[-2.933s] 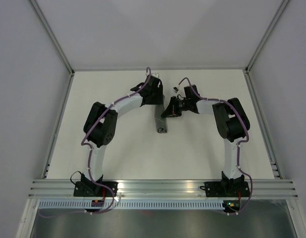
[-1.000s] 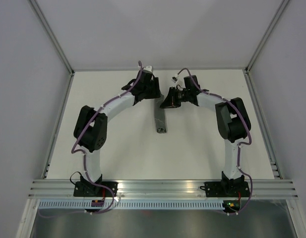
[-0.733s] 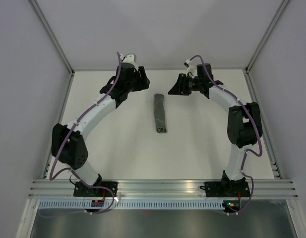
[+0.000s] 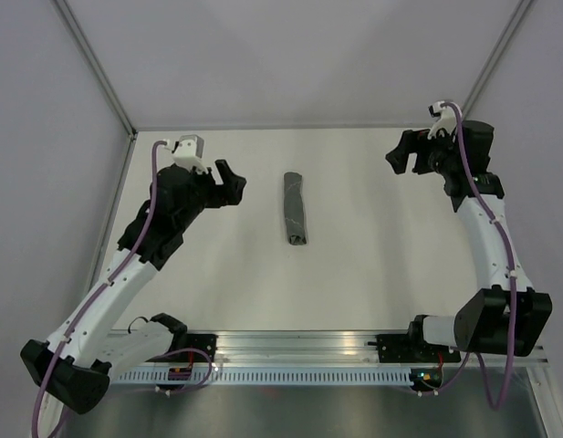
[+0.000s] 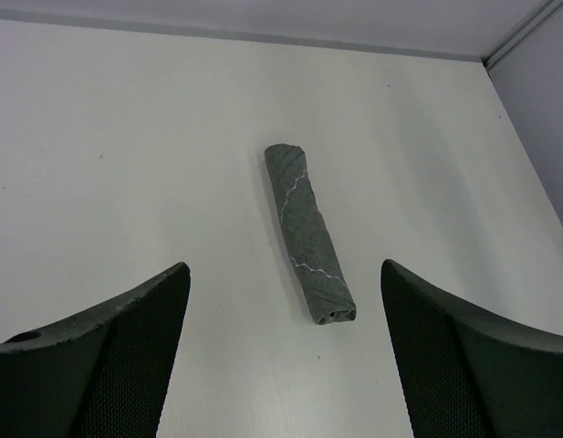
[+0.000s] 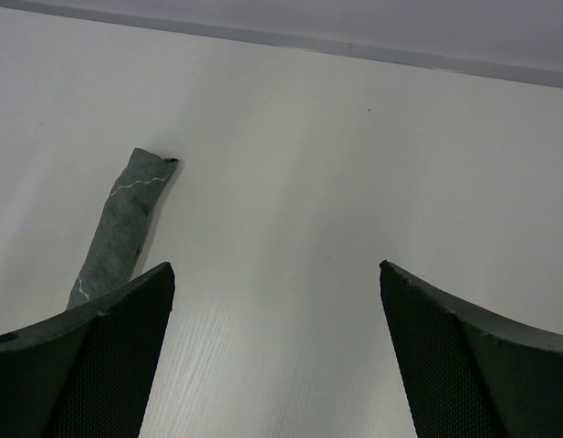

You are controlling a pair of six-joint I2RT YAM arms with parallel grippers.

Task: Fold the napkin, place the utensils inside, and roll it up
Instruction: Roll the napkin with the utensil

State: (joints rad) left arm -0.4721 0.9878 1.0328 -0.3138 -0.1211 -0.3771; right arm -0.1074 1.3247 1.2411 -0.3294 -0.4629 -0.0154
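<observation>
The rolled napkin (image 4: 296,208) lies free on the table (image 4: 217,265). With left gripper (image 4: 228,181) and right gripper (image 4: 401,157) spread and empty, the unrestrained roll may loosen.

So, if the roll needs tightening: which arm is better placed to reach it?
Left, probably: the left gripper, open, sits nearer the dark grey rolled fabric napkin, centred in its wrist view; the right gripper is farther off.

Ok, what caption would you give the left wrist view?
Rolled dark grey napkin lying free on the white table, seen beyond the wide-open left pincer.
</observation>
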